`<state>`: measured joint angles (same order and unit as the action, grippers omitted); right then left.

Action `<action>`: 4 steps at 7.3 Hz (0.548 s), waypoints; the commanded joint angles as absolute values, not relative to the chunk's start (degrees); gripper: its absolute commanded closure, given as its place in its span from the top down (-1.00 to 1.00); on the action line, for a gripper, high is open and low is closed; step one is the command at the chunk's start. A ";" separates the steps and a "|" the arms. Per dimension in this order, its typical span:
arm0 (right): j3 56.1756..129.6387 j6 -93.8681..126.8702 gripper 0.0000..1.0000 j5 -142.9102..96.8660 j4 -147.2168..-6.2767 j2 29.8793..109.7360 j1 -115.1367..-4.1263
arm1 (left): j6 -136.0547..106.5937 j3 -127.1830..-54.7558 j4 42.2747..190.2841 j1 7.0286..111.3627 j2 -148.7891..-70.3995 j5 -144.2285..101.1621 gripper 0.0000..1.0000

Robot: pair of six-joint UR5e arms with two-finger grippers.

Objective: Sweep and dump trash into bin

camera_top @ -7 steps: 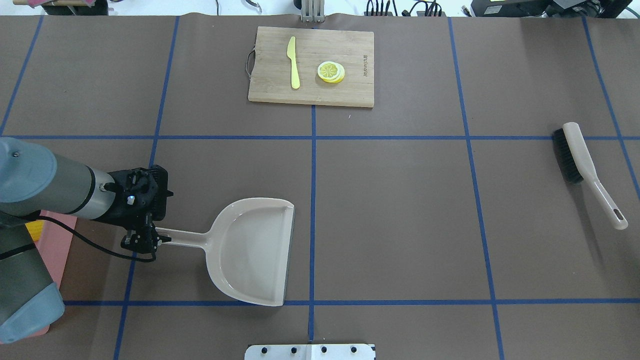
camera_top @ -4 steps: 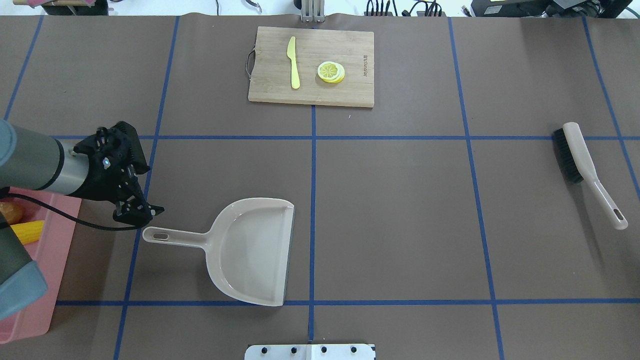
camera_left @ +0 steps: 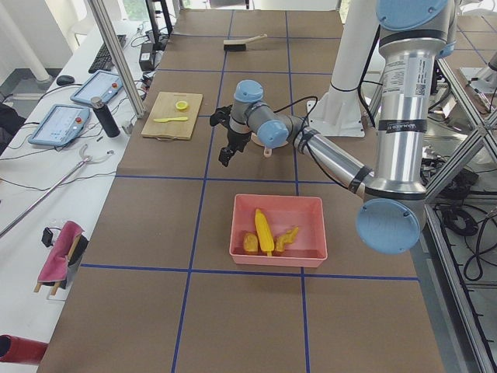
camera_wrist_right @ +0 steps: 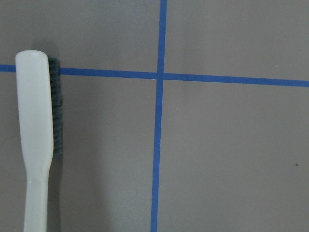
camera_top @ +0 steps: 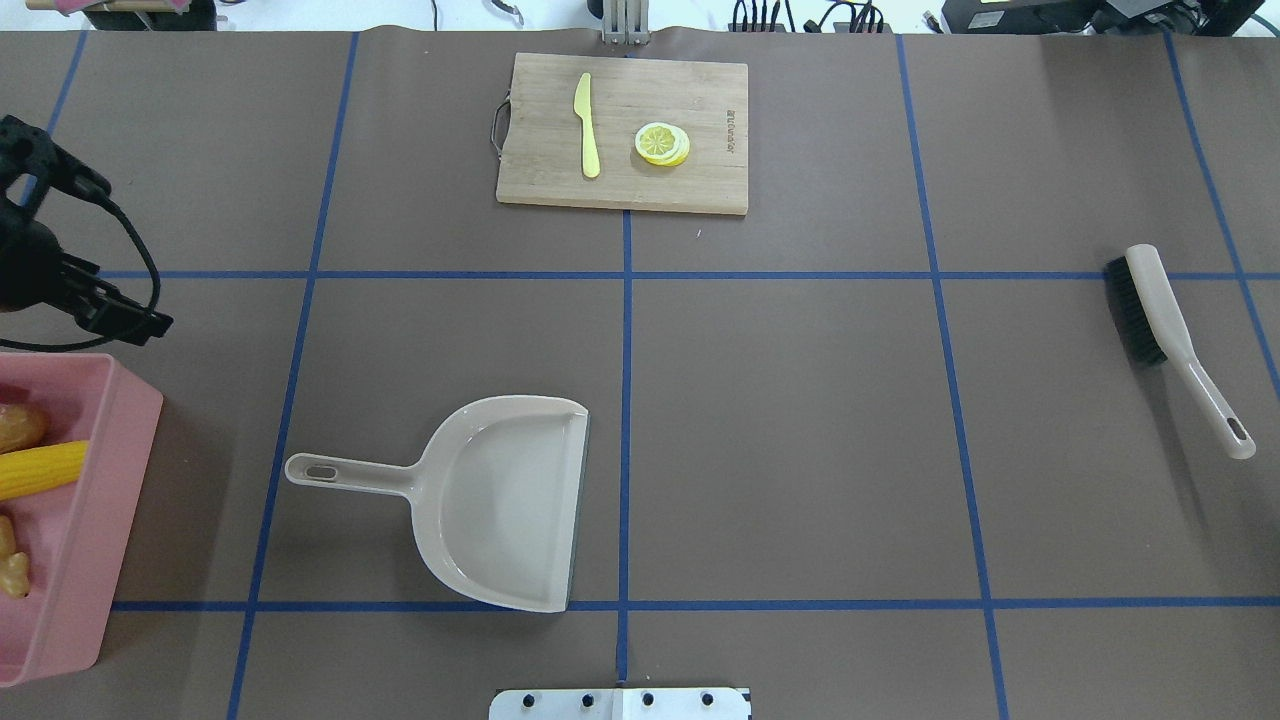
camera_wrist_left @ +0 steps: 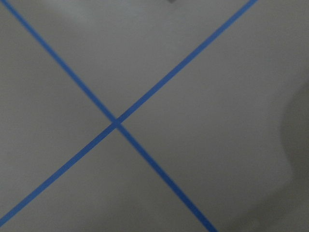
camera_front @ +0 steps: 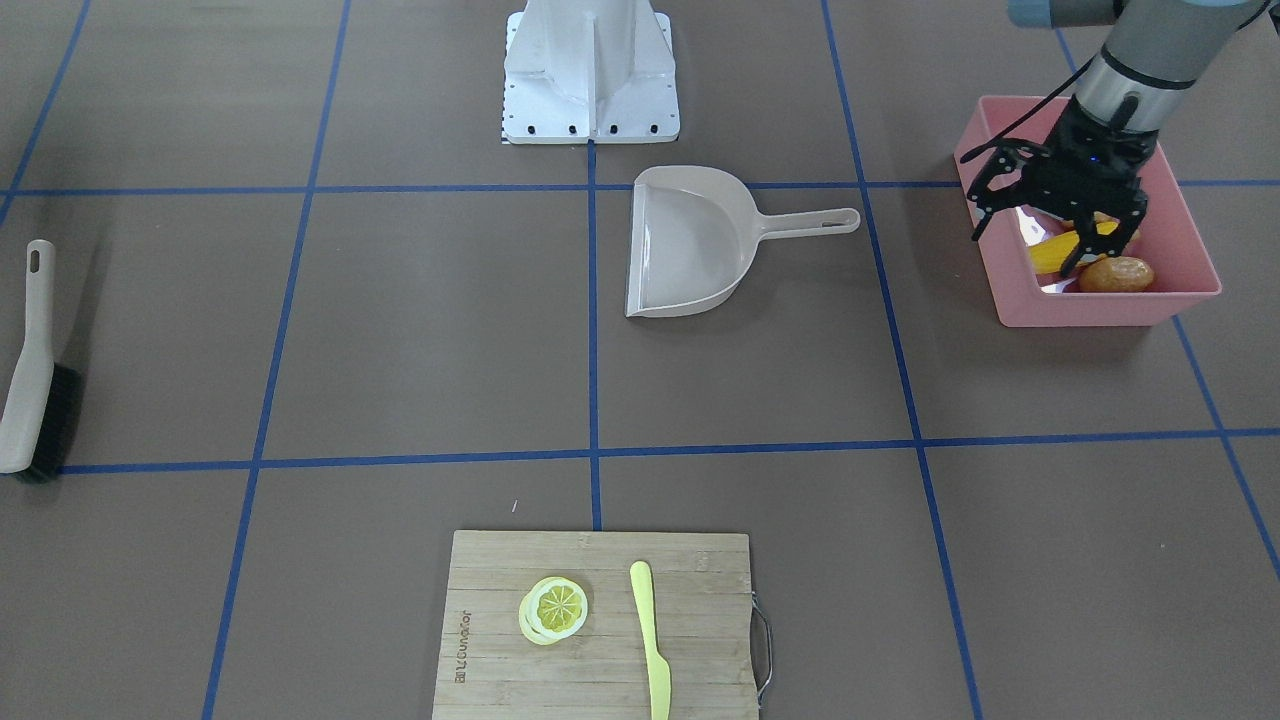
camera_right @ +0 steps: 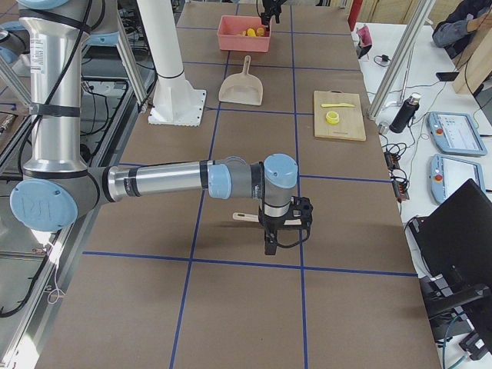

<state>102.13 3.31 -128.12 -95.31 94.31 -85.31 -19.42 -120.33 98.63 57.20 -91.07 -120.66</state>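
The pink bin [camera_top: 112, 470] stands at the table's left end and also shows in the front view [camera_front: 1010, 295] and the left view [camera_left: 276, 255]. In it lie the yellow corn cob [camera_top: 40, 470], the brown potato [camera_top: 18, 428] and the tan ginger root [camera_top: 12, 572]. My left gripper [camera_top: 110, 255] is open and empty, raised above the table just past the bin's far side; it also shows in the front view [camera_front: 1040, 245]. My right gripper [camera_right: 280, 234] shows only in the right side view, beside the brush, and it is open and empty.
The empty beige dustpan [camera_top: 500, 500] lies flat near the table's middle, handle toward the bin. The brush [camera_top: 1160, 310] lies at the right end. A wooden cutting board [camera_top: 700, 180] with a yellow knife [camera_top: 588, 125] and lemon slice [camera_top: 662, 143] sits at the far edge.
My left gripper rose from the dustpan handle and drew back to the left and away, uncovering the bin. The dustpan stayed in place.
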 commanded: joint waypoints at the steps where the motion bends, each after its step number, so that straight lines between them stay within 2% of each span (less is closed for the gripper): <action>1: 102.22 3.25 1.00 -128.32 -95.27 94.31 -85.34 | -23.01 -117.18 93.34 67.28 -90.71 -132.07 0.97; 3: 102.22 3.34 1.00 -128.41 -95.27 94.31 -85.25 | -23.29 -109.38 92.21 74.75 -89.83 -138.03 0.97; 4: 102.22 3.25 1.00 -128.41 -95.27 94.31 -85.34 | -22.59 -104.12 88.46 82.19 -89.48 -143.04 0.97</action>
<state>102.21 3.29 -128.39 -95.28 94.31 -85.30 -23.00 -109.88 91.71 74.58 -89.97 -137.54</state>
